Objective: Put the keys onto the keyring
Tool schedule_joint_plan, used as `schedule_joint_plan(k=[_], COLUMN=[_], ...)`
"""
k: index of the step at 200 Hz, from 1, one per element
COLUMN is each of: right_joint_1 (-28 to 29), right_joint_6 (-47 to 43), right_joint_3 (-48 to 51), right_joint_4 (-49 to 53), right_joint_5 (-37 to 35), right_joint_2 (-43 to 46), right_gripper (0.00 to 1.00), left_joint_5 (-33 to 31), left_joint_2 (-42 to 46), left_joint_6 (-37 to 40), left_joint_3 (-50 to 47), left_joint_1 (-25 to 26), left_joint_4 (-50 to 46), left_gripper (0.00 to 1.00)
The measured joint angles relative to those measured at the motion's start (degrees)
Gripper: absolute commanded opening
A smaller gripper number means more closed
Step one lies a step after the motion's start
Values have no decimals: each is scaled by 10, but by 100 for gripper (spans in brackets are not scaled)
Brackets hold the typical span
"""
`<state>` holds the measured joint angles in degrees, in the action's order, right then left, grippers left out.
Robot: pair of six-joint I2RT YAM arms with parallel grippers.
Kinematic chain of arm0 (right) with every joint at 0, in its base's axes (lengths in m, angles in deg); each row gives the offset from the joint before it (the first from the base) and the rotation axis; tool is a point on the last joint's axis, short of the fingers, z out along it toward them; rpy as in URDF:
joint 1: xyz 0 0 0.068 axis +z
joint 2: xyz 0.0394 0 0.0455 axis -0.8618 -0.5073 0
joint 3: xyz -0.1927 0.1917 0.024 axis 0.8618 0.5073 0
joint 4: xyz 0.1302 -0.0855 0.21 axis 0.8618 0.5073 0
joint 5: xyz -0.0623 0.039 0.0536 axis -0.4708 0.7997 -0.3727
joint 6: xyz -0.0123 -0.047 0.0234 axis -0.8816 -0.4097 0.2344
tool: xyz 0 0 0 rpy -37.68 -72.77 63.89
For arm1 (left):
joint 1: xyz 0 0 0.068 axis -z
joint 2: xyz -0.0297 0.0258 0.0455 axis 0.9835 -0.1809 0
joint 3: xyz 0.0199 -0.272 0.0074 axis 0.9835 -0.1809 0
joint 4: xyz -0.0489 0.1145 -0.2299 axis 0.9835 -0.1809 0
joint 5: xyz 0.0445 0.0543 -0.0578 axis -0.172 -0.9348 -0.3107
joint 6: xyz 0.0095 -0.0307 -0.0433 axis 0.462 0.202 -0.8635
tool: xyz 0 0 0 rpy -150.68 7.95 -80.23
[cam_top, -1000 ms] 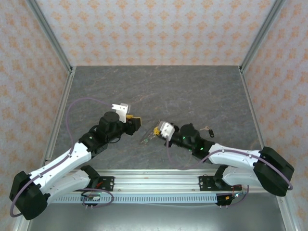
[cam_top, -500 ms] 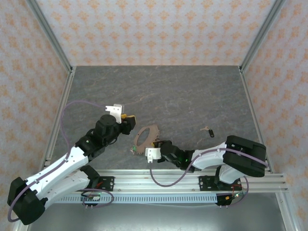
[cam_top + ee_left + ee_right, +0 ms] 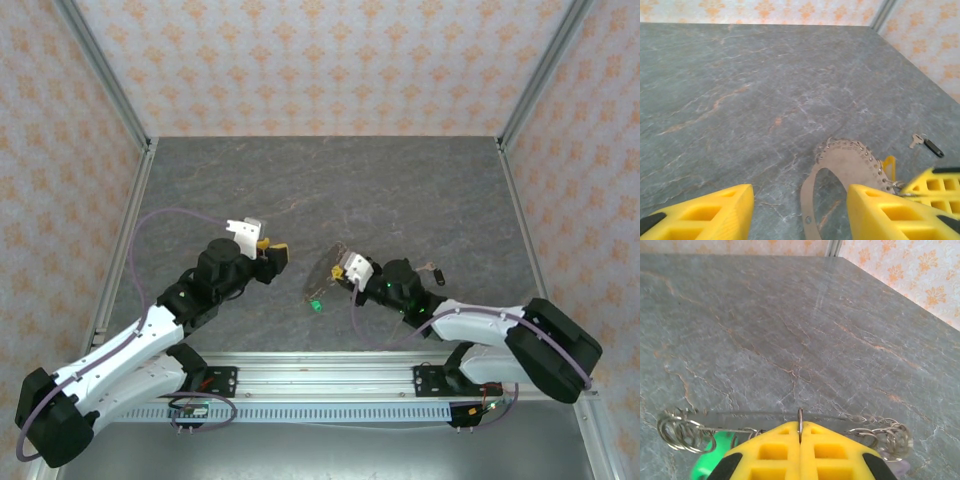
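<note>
The keyring (image 3: 852,161) is a flat tan loop with small wire rings along its ridged edge. My right gripper (image 3: 341,268) is shut on it and holds it tilted on edge above the table; in the right wrist view its fingers (image 3: 800,429) pinch a thin ring on the keyring (image 3: 740,417). A green-headed key (image 3: 315,305) hangs from the keyring's low end, and the green head (image 3: 705,467) shows beside my right fingers. A yellow key head (image 3: 888,167) sits by the keyring's edge. My left gripper (image 3: 272,248) stands open just left of the keyring, its fingers (image 3: 710,212) apart and holding nothing.
A small key with a black head (image 3: 432,270) lies loose on the grey stone-patterned table (image 3: 400,190), right of my right gripper; it is also in the left wrist view (image 3: 927,145). Metal frame posts and patterned walls close the table's sides and back.
The right arm swung from near the front rail back to the right, turning the keyring from flat to edge-on. My left gripper's jaws widened a little.
</note>
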<state>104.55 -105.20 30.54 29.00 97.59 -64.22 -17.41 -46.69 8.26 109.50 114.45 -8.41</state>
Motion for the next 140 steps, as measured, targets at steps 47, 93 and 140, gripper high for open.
schedule_joint_plan(k=[47, 93, 140], right_joint_1=[-48, -51, -51], right_joint_6=[22, -8, -51], right_joint_3=[7, 3, -18], right_joint_4=[55, 108, 153], right_joint_5=[108, 153, 186], right_joint_2=[55, 63, 51], right_gripper=[0, 0, 0], left_joint_5=[91, 138, 178], left_joint_2=[-15, -33, -80], left_joint_6=[40, 68, 106], left_joint_3=[-5, -18, -18], left_joint_1=[0, 0, 17], left_joint_4=[34, 65, 93], left_gripper=[51, 50, 45])
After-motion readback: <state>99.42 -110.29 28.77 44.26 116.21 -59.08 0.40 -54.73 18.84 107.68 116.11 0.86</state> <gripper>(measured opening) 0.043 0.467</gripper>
